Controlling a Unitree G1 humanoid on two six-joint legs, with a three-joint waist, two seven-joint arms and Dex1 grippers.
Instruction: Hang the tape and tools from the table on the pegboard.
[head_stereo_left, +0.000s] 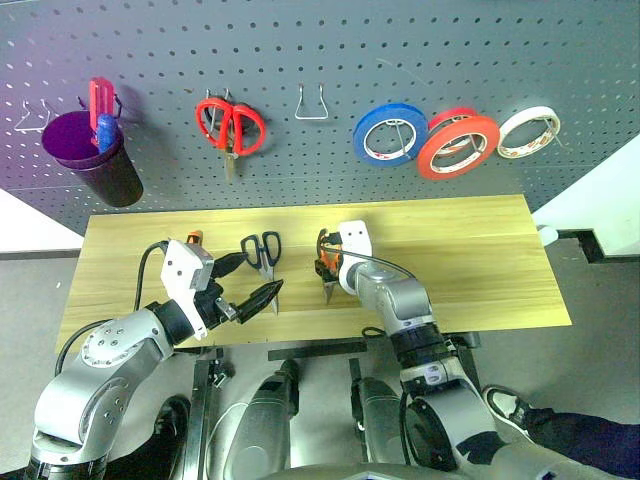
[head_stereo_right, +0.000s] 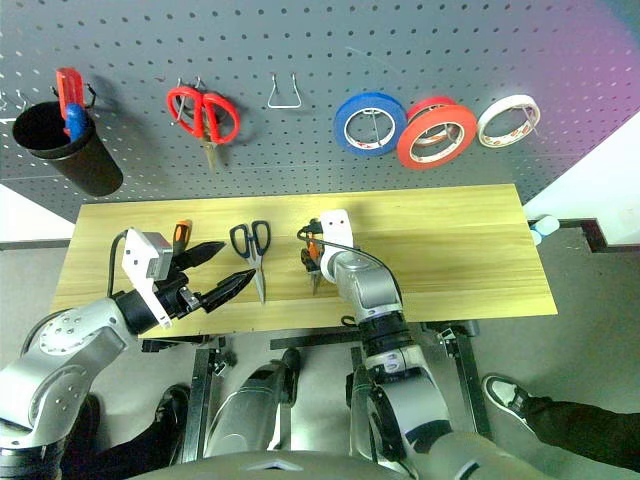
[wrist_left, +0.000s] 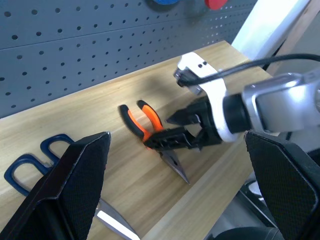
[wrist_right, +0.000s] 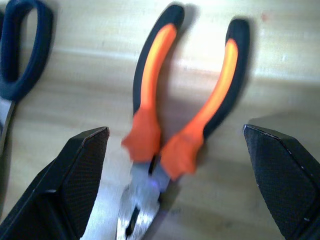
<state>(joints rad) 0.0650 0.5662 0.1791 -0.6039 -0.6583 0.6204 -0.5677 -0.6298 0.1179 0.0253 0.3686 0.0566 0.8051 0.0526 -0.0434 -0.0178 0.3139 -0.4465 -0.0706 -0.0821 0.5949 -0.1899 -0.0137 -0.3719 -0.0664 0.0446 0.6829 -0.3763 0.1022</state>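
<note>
The pliers (wrist_right: 180, 152) with orange and black handles lie flat on the wooden table (head_stereo_left: 450, 260), their nose toward me. My right gripper (wrist_right: 175, 131) is open and low over them, one finger on each side of the joint, not gripping. My left gripper (head_stereo_left: 250, 280) hovers open and empty beside the blades of the dark-handled scissors (head_stereo_left: 265, 268). The screwdriver (head_stereo_right: 179, 235) peeks out behind my left wrist. The orange-red tape (head_stereo_left: 458, 145) hangs on the pegboard (head_stereo_left: 400, 50).
On the pegboard hang a dark cup (head_stereo_left: 95, 160) holding red and blue tools, red-handled scissors (head_stereo_left: 230, 128), a bare wire hook (head_stereo_left: 311, 105), a blue tape ring (head_stereo_left: 388, 133) and a white ring (head_stereo_left: 528, 132). The table's right half is bare wood.
</note>
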